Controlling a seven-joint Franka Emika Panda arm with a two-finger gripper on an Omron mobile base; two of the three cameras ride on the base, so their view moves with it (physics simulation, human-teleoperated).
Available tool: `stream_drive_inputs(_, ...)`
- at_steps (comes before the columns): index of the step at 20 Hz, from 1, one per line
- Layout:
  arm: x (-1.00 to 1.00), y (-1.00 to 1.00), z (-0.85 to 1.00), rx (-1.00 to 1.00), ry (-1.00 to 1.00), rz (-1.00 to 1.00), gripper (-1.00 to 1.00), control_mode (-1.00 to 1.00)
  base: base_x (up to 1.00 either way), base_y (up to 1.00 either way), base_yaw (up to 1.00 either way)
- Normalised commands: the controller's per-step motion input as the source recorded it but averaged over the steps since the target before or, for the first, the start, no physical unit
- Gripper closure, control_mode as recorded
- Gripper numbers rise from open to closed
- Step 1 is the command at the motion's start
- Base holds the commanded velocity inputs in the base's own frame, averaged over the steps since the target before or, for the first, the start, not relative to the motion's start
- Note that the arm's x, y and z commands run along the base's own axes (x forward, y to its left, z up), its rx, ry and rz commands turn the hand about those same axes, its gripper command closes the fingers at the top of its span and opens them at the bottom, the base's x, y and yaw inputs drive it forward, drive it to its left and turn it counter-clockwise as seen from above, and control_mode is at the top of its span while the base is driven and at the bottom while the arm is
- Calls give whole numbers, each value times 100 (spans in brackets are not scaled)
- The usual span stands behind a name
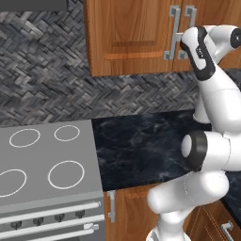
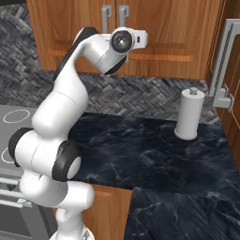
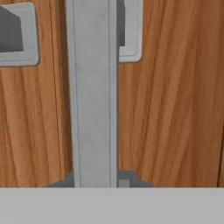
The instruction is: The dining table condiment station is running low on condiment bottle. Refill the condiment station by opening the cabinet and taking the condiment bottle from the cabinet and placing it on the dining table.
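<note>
Gripper [image 3: 94,183] fingers pinch a flat brushed-silver bar handle [image 3: 92,96] — grainy wooden cabinet [image 3: 175,109] door behind.

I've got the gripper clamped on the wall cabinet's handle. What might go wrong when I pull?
1. The gripper is shut on the right-hand bar handle; the pads barely show, so it may slip off.
2. The cabinet doors are closed and the two handles sit side by side; the hand could snag the other handle.
3. The paper towel roll stands below, within the arm's sweep.
</note>
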Motion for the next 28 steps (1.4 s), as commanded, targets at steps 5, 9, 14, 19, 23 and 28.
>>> stream_drive_inputs(5, -57, -22, 31, 0, 6, 0, 100, -100, 0, 0, 0)
stream_drive_inputs(9, -96, -69, 20, 0, 4, 0, 100, -100, 0, 0, 0)
stream_drive_inputs(14, -100, -99, 9, 3, 3, -4, 100, -100, 0, 0, 0)
stream_drive_inputs(19, -99, -100, 0, 3, 4, -10, 100, -100, 0, 0, 0)
stream_drive_inputs(23, -56, -51, 0, 0, 1, -11, -100, -100, 0, 0, 0)
stream_drive_inputs(28, -27, 0, 0, -4, 0, -10, -100, -100, 0, 0, 0)
